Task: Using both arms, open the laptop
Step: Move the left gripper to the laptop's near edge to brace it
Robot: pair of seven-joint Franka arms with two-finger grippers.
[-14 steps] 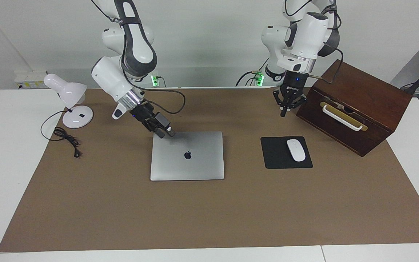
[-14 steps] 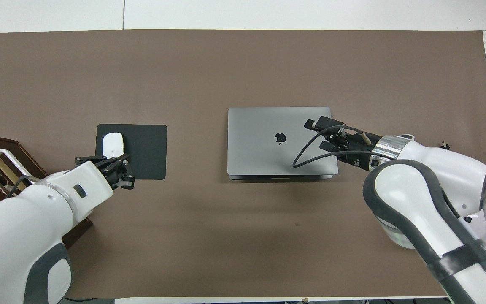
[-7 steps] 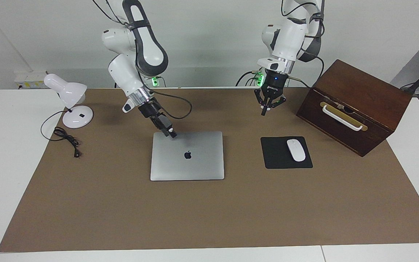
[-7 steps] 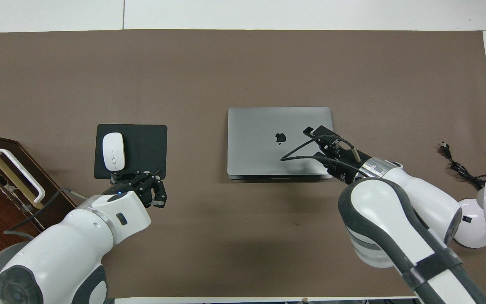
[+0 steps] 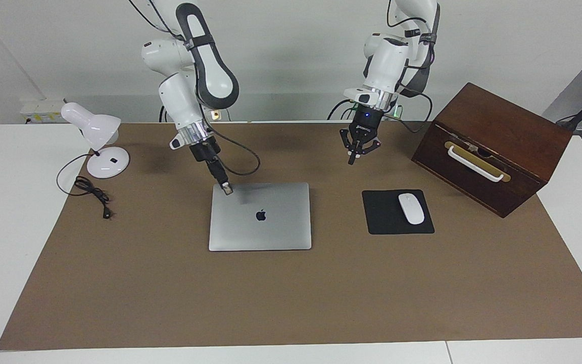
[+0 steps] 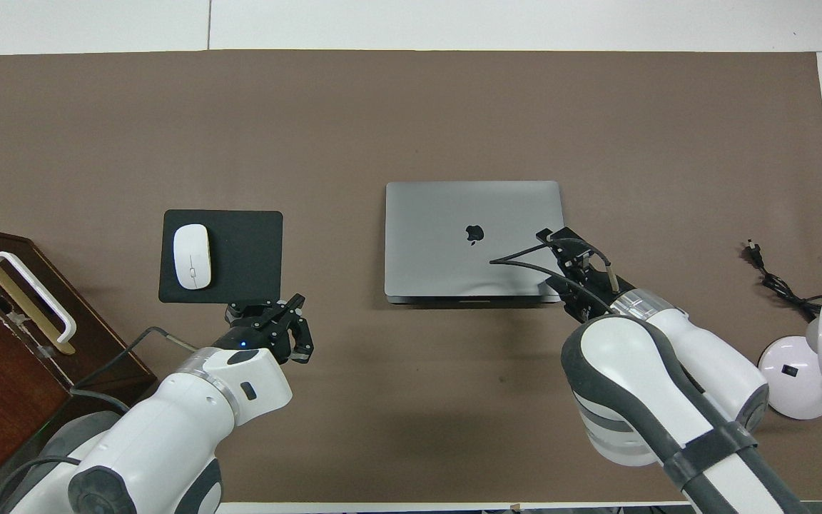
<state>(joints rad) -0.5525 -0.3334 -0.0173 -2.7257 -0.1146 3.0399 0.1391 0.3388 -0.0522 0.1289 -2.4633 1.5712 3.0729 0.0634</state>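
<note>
The laptop [image 5: 271, 227] lies closed and flat on the brown mat, its apple logo up; it also shows in the overhead view [image 6: 439, 228]. My right gripper [image 5: 226, 188] points steeply down at the laptop's lid, on the corner nearest the robots at the right arm's end. In the overhead view my right gripper [image 6: 552, 260] has its fingers apart and holds nothing. My left gripper [image 5: 350, 161] hangs in the air over bare mat, between the laptop and the mouse pad; its fingers meet in one tip. It also shows in the overhead view [image 6: 268, 325].
A black mouse pad [image 5: 384, 220] with a white mouse [image 5: 410, 208] lies beside the laptop toward the left arm's end. A brown wooden box [image 5: 498, 131] with a white handle stands past it. A white desk lamp [image 5: 94, 132] and its black cable [image 5: 91, 194] are at the right arm's end.
My right gripper has turned and shifted along the lid's side edge toward its near corner. My left gripper has swung from beside the wooden box toward the laptop.
</note>
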